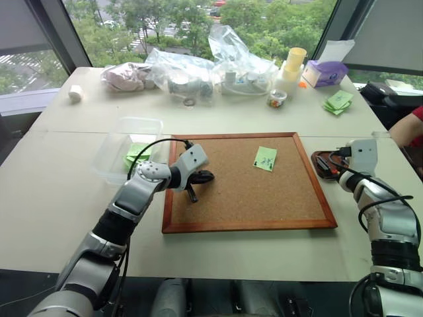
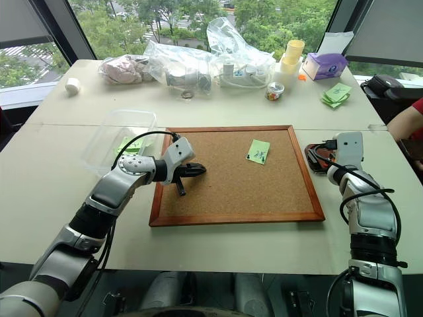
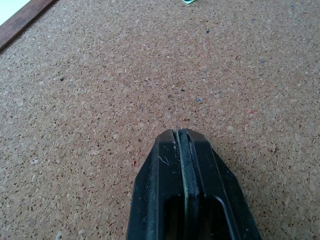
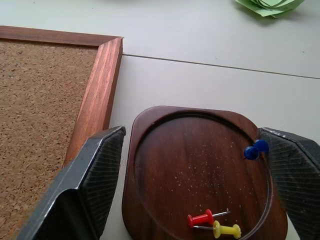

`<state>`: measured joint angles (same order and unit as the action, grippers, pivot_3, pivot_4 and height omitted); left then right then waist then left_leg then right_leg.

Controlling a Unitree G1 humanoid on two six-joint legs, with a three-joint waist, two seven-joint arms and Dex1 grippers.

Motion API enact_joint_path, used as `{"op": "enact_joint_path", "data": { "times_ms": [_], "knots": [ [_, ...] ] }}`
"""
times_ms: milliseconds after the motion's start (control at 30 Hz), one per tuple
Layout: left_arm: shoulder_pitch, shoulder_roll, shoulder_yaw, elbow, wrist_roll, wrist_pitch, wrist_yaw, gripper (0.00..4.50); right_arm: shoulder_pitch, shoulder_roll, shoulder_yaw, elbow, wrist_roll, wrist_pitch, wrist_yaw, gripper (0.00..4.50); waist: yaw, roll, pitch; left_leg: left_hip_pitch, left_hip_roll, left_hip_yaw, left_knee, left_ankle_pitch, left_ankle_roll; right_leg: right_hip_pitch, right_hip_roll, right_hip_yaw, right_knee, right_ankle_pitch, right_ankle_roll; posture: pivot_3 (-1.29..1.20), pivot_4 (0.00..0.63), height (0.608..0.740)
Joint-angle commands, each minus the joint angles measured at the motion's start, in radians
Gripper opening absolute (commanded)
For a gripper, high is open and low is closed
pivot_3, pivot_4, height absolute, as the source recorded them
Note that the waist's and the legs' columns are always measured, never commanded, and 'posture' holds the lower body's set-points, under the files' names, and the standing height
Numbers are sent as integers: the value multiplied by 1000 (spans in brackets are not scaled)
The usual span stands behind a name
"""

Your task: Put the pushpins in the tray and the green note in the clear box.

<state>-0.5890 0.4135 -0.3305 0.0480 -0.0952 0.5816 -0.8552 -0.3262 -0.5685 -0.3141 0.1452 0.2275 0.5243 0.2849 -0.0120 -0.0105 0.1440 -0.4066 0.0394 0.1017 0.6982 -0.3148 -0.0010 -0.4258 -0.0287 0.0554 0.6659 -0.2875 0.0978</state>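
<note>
The green note [image 1: 265,158] lies flat on the upper right part of the cork board [image 1: 244,198]. Over the board's left part hovers my left gripper [image 2: 196,170], shut and empty, with its fingertips [image 3: 182,137] pressed together. The clear box [image 1: 117,132] sits left of the board with green paper [image 1: 137,153] inside. Just off the board's right edge, the tray [image 4: 200,165] holds three pushpins: red [image 4: 201,218], yellow [image 4: 226,230] and blue [image 4: 256,150]. The blue one rests by the rim next to one finger. My right gripper [image 4: 192,137] stands open over the tray, one finger on each side.
Clear plastic bags [image 1: 198,69], stacked cups [image 1: 291,66], a purple tissue box [image 1: 324,72] and a stack of green sticky notes [image 1: 338,101] line the table's far side. A person's red sleeve [image 1: 415,122] shows at the right edge.
</note>
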Motion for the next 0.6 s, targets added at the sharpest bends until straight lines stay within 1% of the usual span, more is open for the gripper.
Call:
{"op": "enact_joint_path", "data": {
  "times_ms": [33,200,367,500,600],
  "knots": [
    [12,-4,-26,6,6,7,-17,0,-29,22,-54,-31,68,37,6,4435,0,0,0,0,0,0,0,0,0,0,0,0,0,0,0,0,150,738],
    [12,-6,-27,7,6,7,-15,0,-49,42,-86,-41,134,124,0,4435,1,0,0,0,0,0,0,0,0,0,0,0,0,0,0,0,150,738],
    [16,-3,-24,7,8,5,-12,0,-58,25,-86,-58,144,93,21,4435,0,0,0,0,0,0,0,0,0,0,0,0,0,0,0,0,150,738],
    [23,8,-23,7,11,2,-16,0,-13,4,-6,-181,160,77,136,4435,-1,0,0,0,0,0,0,-1,1,0,0,0,0,0,0,0,150,738],
    [23,12,-26,8,14,-1,-17,0,7,15,59,-234,154,90,175,4435,-2,0,0,0,0,-1,0,-1,2,0,1,0,0,0,0,0,150,738]
  ]
}}
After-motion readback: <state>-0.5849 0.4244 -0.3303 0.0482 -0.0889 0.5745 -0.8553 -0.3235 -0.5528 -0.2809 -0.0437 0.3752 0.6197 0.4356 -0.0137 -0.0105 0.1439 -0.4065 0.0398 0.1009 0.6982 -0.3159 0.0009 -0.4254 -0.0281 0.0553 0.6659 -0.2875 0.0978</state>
